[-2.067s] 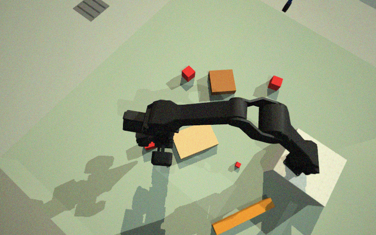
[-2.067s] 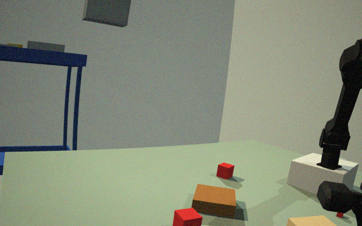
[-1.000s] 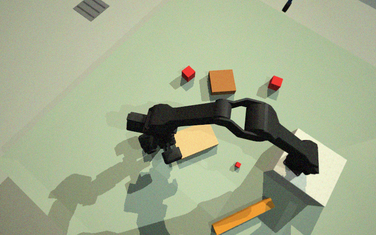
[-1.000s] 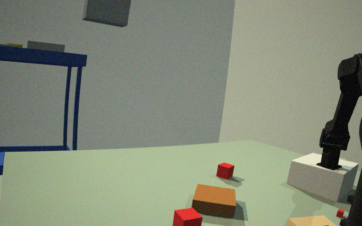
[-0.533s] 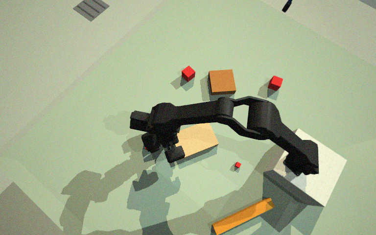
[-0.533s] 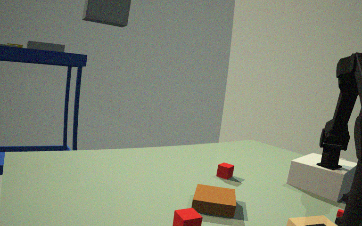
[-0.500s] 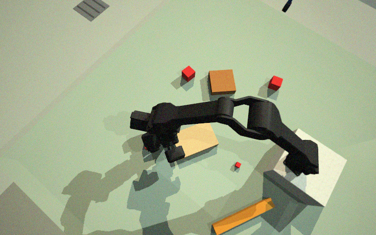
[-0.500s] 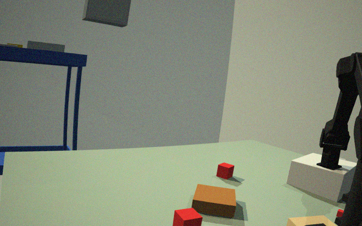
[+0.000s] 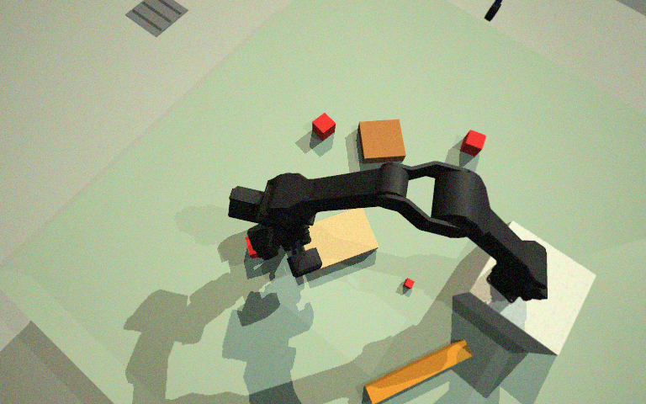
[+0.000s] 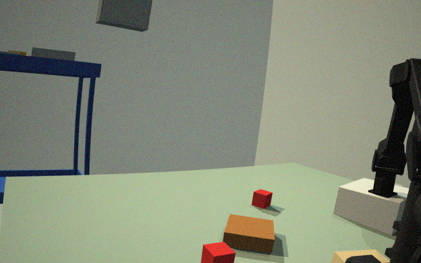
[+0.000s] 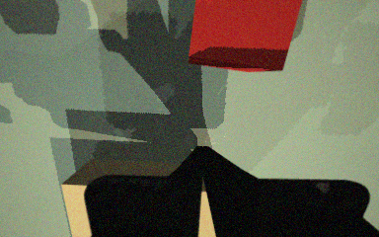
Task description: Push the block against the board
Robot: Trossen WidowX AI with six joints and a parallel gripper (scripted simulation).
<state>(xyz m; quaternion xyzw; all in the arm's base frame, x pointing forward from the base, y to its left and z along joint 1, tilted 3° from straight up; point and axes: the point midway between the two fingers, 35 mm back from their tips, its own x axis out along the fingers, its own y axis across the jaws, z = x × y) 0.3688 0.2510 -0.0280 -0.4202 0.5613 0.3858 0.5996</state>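
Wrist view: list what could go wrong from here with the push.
1. The shut gripper sits at the tan block's end, close to a red cube; a sweep may drag the cube along.
2. A small red cube lies between block and board and could wedge there.
3. The board lies at a different angle, so contact may end skewed.
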